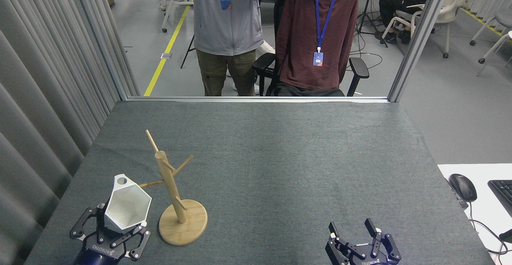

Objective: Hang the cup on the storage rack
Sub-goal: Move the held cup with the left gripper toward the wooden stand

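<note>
1. The left gripper [120,227] is near the front left corner of the gray surface [280,157]. Its dark fingers [138,243] are closed around the bottom of the cup [127,209] and hold it up off the surface.
2. The cup is white with flat sides. Its open mouth faces up and toward the camera. A small tab with a round hole sticks up at the far side of its rim.
3. The cup is just left of the storage rack [176,195]. One thin peg of the rack points left, and its tip is right by the cup's rim, near the tab. I cannot tell if the peg touches the cup.
4. The storage rack is light wood. Its round base sits flat on the surface near the front edge, on the left side. Its post leans a bit in this view, and thin pegs stick out from it.
5. The middle of the surface is bare gray cloth.
6. The right gripper [354,233] is at the front edge, toward the right side. Its fingers are spread apart and hold nothing.
7. Behind the back edge, one person [226,25] in a gray jacket stands, and another person [316,37] in a dark red top sits in a chair.
8. Past the right edge, a black mouse [463,187] lies on a white desk [480,217].
</note>
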Tool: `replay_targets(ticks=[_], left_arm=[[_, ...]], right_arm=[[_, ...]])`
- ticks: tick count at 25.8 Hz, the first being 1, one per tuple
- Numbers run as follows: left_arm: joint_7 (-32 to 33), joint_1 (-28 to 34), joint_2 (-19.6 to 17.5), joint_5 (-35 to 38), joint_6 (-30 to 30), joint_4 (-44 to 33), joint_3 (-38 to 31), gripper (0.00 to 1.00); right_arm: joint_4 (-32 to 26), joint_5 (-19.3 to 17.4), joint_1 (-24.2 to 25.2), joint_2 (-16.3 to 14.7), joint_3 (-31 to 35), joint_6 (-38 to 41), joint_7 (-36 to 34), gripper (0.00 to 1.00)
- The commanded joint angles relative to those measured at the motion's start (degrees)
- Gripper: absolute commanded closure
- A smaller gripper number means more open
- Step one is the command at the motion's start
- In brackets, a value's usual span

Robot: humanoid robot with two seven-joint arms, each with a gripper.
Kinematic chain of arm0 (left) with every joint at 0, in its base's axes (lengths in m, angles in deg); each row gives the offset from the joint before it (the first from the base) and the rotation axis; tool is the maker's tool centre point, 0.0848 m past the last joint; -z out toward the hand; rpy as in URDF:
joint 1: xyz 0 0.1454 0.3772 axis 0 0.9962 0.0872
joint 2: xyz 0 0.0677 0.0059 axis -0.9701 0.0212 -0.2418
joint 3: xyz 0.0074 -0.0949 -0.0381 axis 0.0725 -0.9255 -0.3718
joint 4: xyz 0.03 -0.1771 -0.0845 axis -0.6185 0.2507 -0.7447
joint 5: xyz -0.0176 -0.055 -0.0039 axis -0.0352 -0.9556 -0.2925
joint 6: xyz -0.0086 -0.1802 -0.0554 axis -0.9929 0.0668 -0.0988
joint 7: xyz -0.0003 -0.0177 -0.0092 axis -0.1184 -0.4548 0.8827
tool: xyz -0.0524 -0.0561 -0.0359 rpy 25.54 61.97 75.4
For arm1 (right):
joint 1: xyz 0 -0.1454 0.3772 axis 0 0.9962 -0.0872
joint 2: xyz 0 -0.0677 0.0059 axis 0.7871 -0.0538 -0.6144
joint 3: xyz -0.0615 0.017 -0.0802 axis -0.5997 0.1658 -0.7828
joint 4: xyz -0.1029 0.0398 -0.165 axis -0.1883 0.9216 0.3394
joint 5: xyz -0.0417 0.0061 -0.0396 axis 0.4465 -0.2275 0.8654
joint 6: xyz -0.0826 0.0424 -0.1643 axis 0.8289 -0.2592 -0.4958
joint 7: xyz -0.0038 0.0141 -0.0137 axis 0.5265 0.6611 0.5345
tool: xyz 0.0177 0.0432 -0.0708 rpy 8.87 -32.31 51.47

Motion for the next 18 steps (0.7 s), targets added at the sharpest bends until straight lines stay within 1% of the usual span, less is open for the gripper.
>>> replay_targets(ticks=[1,12,14,18], left_arm=[[-0.1,-1.6,-0.3,0.8,-0.2,1.3,0.2,0.9],[-1.0,-1.6,-0.8,1.7,-1.1,0.5,1.9,0.9],[-1.1,-1.3,-1.0,1.9,-1.1,0.1,2.9,0.9],[-2.4,-1.0,-1.7,4.9,-1.0,-0.3,5.9,0.9]], right_arm=[[0.0,0.0,0.1,0.0,0.0,0.1,-0.1,0.01],[0.0,0.0,0.0,0.8,-0.4,0.1,0.0,0.01],[0.0,0.0,0.0,0.7,-0.4,0.1,0.0,0.01],[0.0,0.0,-0.1,0.7,-0.4,0.1,0.0,0.01]])
